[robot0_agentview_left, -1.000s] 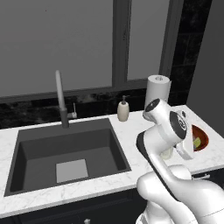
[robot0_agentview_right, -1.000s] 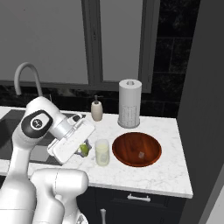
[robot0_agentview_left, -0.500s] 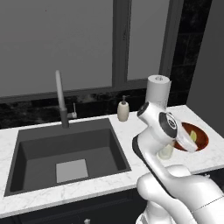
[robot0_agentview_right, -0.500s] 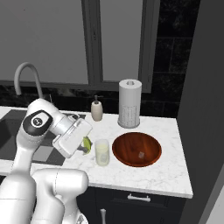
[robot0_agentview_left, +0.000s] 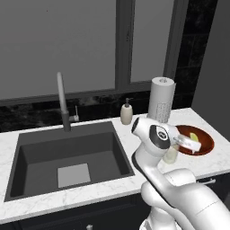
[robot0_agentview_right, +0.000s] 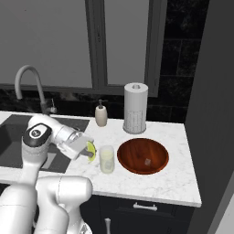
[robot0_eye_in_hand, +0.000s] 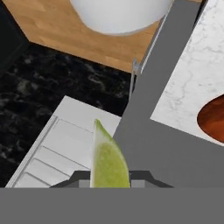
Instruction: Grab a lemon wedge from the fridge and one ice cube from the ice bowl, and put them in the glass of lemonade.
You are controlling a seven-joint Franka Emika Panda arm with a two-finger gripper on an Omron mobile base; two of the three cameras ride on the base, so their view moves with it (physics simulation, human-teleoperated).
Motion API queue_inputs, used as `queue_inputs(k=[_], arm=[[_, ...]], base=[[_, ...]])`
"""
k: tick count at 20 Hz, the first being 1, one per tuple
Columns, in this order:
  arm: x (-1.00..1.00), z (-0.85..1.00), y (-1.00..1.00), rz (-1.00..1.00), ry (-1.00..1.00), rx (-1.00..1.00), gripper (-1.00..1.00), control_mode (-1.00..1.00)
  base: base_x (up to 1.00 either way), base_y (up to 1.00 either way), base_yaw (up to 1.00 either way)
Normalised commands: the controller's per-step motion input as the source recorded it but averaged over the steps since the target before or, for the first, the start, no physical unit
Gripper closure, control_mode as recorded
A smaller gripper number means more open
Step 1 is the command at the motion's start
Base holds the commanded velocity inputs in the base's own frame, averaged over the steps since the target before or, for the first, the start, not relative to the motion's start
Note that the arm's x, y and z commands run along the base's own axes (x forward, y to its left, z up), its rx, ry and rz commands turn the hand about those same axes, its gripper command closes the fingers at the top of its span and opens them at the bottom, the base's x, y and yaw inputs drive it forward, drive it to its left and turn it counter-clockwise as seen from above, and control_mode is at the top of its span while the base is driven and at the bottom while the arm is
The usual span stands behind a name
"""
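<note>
Nearby: paper-towel roll, soap bottle behind glass of lemonade.

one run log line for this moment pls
phase: carry | end effector: shut on lemon wedge | position: just left of glass | ice cube: in bowl | wedge in glass: not yet

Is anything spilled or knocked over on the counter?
No, nothing stands out. The glass of lemonade and the paper-towel roll stand upright, and the ice bowl sits flat. The gripper holds the lemon wedge.
</note>
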Motion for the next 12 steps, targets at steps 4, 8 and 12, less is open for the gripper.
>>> queue_inputs(k=[4, 8, 12], arm=[[0.29, 0.0, 0.0, 0.01, 0.05, 0.0, 1.0, -1.0], [0.38, 0.0, 0.0, 0.0, -0.03, 0.0, 1.0, -1.0], [0.48, 0.0, 0.0, 0.0, -0.02, 0.0, 1.0, -1.0]], base=[[0.0, 0.0, 0.0], [0.0, 0.0, 0.0], [0.0, 0.0, 0.0]])
